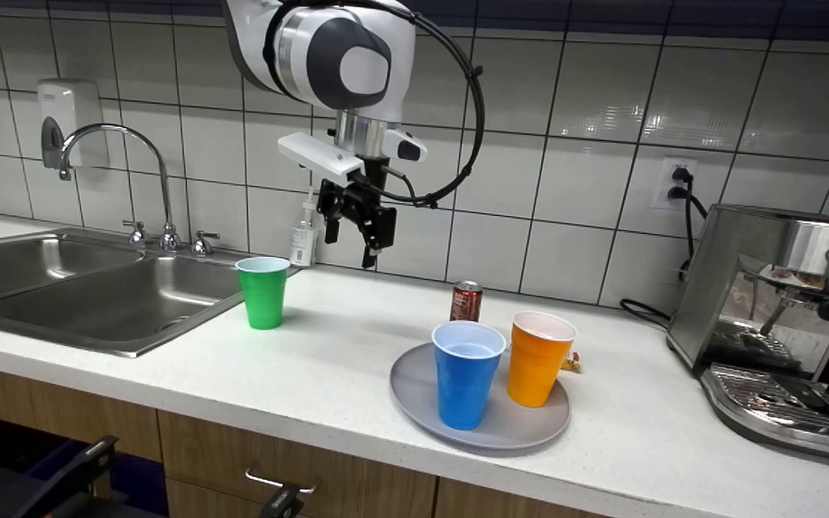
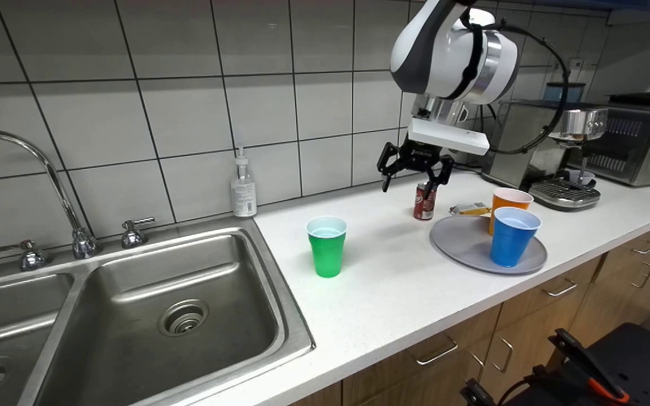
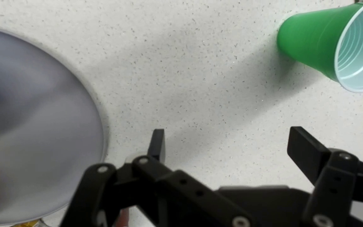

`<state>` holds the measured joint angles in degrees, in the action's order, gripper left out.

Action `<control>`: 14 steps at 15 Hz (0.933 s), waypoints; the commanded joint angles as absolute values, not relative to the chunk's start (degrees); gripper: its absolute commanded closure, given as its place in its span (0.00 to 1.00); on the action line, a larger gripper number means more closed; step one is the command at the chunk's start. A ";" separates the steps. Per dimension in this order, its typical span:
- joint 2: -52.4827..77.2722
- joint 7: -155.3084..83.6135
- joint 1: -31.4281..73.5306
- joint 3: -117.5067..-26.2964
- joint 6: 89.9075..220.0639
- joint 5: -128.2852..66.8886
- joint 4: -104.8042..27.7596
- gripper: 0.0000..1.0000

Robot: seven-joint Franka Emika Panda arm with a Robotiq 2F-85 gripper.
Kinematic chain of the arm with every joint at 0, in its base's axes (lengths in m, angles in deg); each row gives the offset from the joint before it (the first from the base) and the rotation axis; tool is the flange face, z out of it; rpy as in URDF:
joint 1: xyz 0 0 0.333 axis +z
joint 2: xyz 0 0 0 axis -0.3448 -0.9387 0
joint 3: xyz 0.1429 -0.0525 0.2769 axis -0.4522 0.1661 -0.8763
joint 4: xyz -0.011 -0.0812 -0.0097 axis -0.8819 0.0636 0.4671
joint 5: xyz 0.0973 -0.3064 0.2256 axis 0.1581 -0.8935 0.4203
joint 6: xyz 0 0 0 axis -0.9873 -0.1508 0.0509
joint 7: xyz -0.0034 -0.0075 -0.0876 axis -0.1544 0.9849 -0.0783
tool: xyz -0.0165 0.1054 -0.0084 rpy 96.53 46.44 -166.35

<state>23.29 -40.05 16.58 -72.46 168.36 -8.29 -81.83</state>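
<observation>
My gripper (image 1: 350,248) (image 2: 407,189) (image 3: 227,138) hangs above the white counter, jaws wide apart with nothing between them. A green cup (image 1: 263,298) (image 2: 326,254) (image 3: 310,41) stands upright near the sink. On a round grey plate (image 1: 414,388) (image 2: 460,242) (image 3: 49,126) stand a blue cup (image 1: 465,388) (image 2: 510,242) and an orange cup (image 1: 537,363) (image 2: 503,198). Behind the plate is a red can (image 1: 466,302) (image 2: 424,208); one finger overlaps its top in an exterior view. A small yellow wrapped item (image 2: 469,208) lies beside the plate, mostly hidden by the orange cup in an exterior view.
A steel sink (image 1: 119,345) (image 2: 297,332) with a curved faucet (image 1: 162,173) borders the counter. A clear pump bottle (image 1: 304,241) (image 2: 244,192) stands by the tiled wall. An espresso machine (image 1: 702,288) (image 2: 505,146) is at the far end, with a toaster oven (image 2: 641,141) past it.
</observation>
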 commanded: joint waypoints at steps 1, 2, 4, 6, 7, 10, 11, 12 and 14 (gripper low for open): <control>21.02 -42.12 16.69 -74.07 167.48 -6.50 -78.63 0.00; 20.71 -42.32 16.77 -74.45 167.40 -6.28 -78.23 0.00; 20.24 -42.83 16.94 -75.17 167.28 -5.95 -77.57 0.00; 20.03 -43.59 17.06 -75.90 167.14 -5.63 -77.27 0.00; 19.98 -43.97 17.08 -76.19 167.04 -5.49 -77.15 0.00; 19.87 -44.84 17.25 -77.03 166.81 -5.23 -77.13 0.00; 19.86 -45.23 17.28 -77.27 166.85 -5.11 -77.18 0.00; 19.87 -45.46 17.33 -77.50 166.73 -5.10 -77.15 0.00; 20.02 -46.19 17.39 -77.87 166.61 -4.87 -77.27 0.00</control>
